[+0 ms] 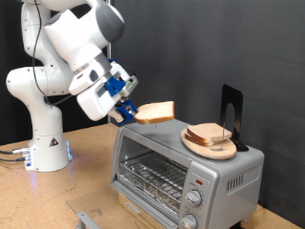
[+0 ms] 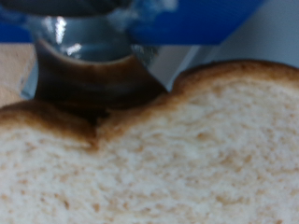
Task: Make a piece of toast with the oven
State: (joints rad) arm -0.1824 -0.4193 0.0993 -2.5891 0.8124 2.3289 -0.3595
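Exterior view shows the tool (image 1: 127, 114) clamped on a piece of toast (image 1: 155, 113), holding it in the air just above the oven (image 1: 181, 167), whose glass door is open. More slices lie on a round wooden plate (image 1: 209, 145) on the oven's top. Wrist view is filled by the slice's pale face (image 2: 177, 149).

Honestly nothing readable anywhere. The robot base (image 1: 52, 151) has a small black-and-white triangle warning sticker, and the oven (image 1: 181, 172) knobs' markings are too tiny to make out.
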